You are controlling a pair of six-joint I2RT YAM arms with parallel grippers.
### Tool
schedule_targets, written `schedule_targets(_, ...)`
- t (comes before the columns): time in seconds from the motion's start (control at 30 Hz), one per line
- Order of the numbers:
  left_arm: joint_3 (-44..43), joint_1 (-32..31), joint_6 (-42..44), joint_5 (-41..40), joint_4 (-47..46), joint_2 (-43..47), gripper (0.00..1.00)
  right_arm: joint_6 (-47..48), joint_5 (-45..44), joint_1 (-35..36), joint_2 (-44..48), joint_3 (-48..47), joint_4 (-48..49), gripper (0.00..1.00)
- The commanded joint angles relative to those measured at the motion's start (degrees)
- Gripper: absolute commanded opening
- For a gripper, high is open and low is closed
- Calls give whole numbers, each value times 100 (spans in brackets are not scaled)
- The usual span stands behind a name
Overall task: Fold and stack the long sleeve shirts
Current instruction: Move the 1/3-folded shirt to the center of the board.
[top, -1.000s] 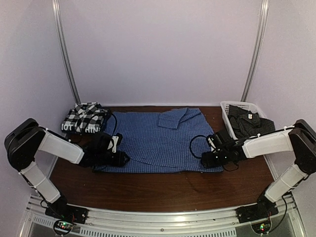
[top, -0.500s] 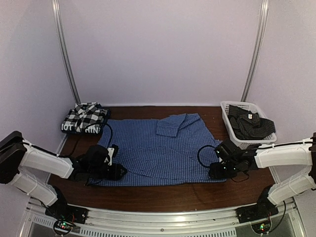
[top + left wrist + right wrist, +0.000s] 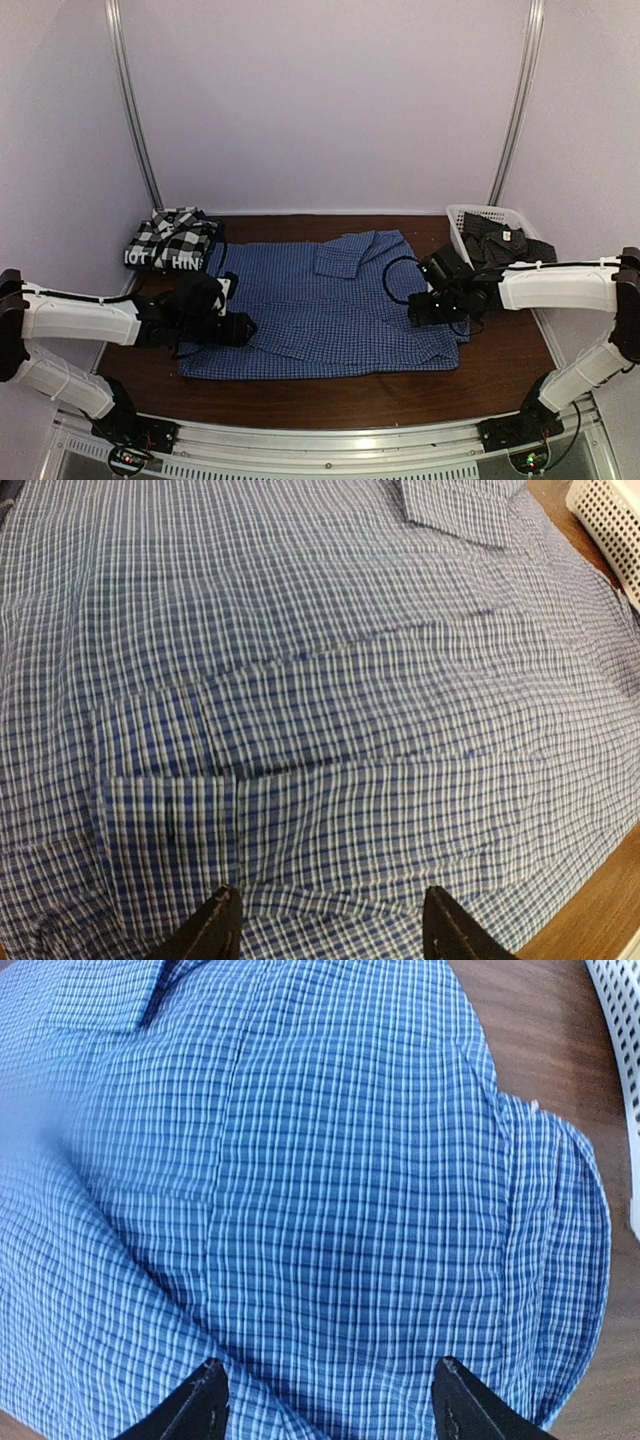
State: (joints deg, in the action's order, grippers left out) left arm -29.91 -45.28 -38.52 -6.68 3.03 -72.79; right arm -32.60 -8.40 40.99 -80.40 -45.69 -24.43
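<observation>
Hidden: navy shirt (image 3: pixel 160 262) is lying mostly under plaid shirt (image 3: pixel 175 235).
Blue shirt (image 3: pixel 330 300): lying spread flat, centre.
Left gripper (image 3: pixel 328 935): jaws spread, empty.
Right gripper (image 3: pixel 325 1405): jaws spread, empty.
Change: both are rising over it.

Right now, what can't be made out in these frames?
- Top view: navy shirt lettering, partly covered by the plaid shirt.
- Top view: dark shirt in the basket, too dark for folds.
- Wrist views: left gripper, right gripper show tips only; contact with the blue shirt unclear.
</observation>
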Motion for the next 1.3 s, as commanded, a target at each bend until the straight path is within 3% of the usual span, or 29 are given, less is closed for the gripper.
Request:
schedule_targets(0.0, -601, 297, 488, -215, 19, -432, 63, 763, -154, -262, -663, -563, 570, 71)
schedule_targets(0.27, -1161, 1251, 890, 764, -427, -1445, 62, 1124, 279, -785, -1698, -823, 1025, 70)
schedule_targets(0.53, -1193, 1399, 996, 1026, -659, -2064, 61, 882, 566, -865, -1627, -131, 1280, 69)
schedule_targets(0.8, -532, 1360, 892, 940, -770, -1852, 59, 450, 801, -865, -1121, 779, 1281, 69)
schedule_targets(1.1, 490, 952, 165, 963, -947, -857, 60, 199, 777, -815, -127, 1307, 1042, 68)
schedule_targets(1.27, 22, 951, 407, 763, -755, -740, 67, 442, 826, -795, 111, 876, 1081, 69)
